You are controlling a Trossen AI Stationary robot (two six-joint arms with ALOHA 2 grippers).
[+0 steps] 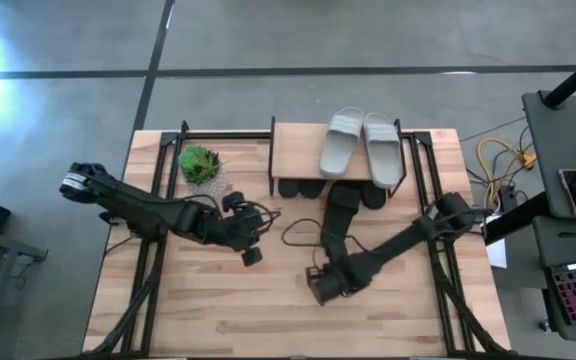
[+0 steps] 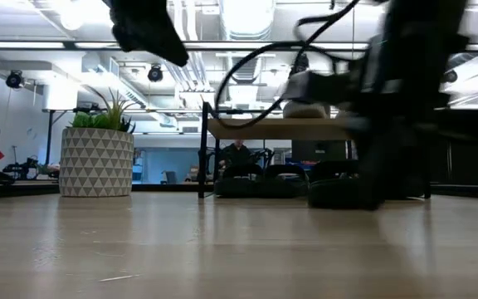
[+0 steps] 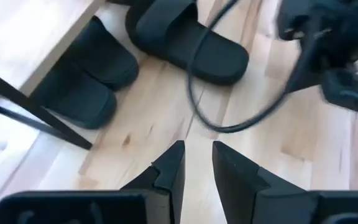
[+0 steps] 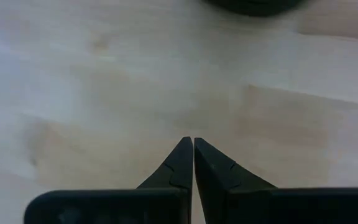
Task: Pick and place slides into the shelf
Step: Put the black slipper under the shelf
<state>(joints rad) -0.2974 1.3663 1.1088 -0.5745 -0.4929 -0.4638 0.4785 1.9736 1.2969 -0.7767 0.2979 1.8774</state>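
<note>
Your desk (image 1: 218,310) carried the shelf (image 1: 298,150) at its far edge, with two light grey slides (image 1: 363,140) lying side by side on the plank top. Black slides (image 2: 260,178) sat under the shelf, and one more black slide (image 1: 340,215) lay on the desk just in front of it. You had the right pincer (image 4: 192,149) clenched and empty over bare wood. The left pincer (image 3: 197,155) stood slightly parted, grasping nothing. A potted plant (image 1: 200,165) stood beside the shelf. No writing was readable.
</note>
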